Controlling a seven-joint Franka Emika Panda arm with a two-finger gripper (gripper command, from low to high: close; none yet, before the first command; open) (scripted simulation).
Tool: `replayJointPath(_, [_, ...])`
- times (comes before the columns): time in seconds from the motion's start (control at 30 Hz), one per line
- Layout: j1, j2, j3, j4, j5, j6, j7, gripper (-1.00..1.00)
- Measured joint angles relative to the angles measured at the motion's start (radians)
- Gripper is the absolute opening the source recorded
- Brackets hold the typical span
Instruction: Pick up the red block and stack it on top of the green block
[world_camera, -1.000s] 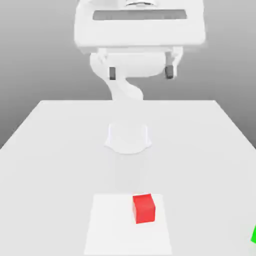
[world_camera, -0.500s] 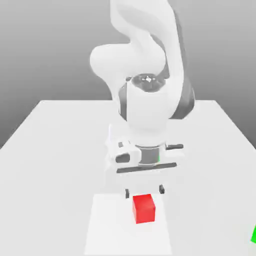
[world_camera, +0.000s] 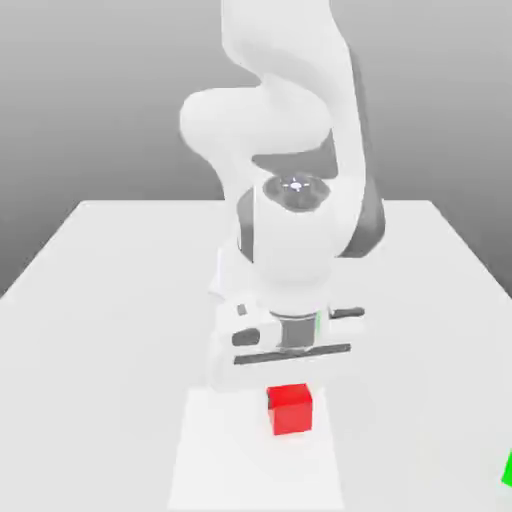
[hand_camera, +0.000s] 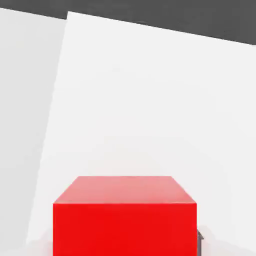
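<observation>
- 2 blocks matter here: the small red cube sits on a pale square mat near the table's front edge, and the green block peeks in at the exterior view's right edge, well apart from it.
- The white arm's gripper is down on the red cube, closed as far as it goes — by my reading clamped on the cube's sides.
- Step in hand: the grasp, cube not yet lifted.
- Next calls for a straight lift, then a carry toward the green block — keeping the cube level.
</observation>
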Motion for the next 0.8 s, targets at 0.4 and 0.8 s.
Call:
replayJointPath(0.4, [0.180,0.165,0.183,0.392,-0.089,-0.235,-0.360,-1.00])
replayJointPath(0.8, [0.295,0.396,0.232,0.586,-0.201,-0.212,-0.480,1.00])
